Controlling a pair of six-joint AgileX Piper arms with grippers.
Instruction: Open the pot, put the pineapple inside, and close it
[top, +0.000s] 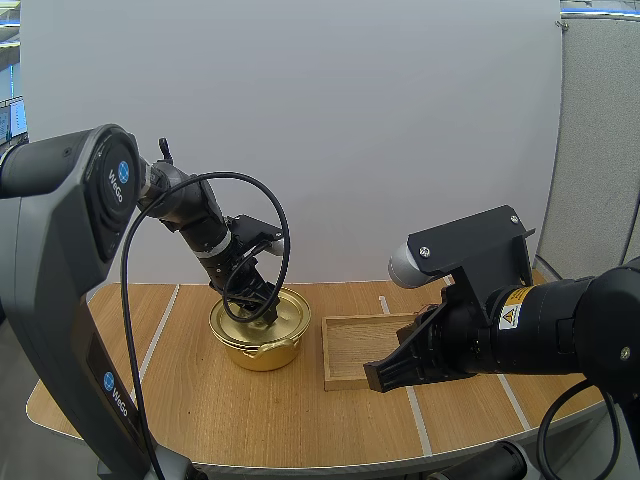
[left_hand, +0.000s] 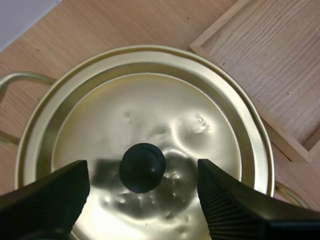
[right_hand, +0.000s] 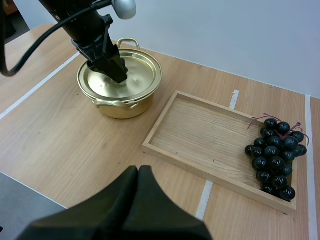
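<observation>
Left tool (left_hand: 143, 175) wide open, holding nothing, fingers either side of the black knob (left_hand: 142, 167) on the lid (left_hand: 150, 110), which sits on the gold pot (top: 262, 355): rise clear of the knob, leaving the lid on the pot. Right tool (right_hand: 138, 172) closed and empty above the worktop (right_hand: 75, 145); the fruit present is grapes (right_hand: 274, 155) at the wooden tray's (right_hand: 200, 130) end. Lid stamped "14cm".

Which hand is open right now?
The left hand: its fingers stand apart on either side of the black knob of the lid. The right hand lies shut as one dark wedge, near the wooden tray.
</observation>
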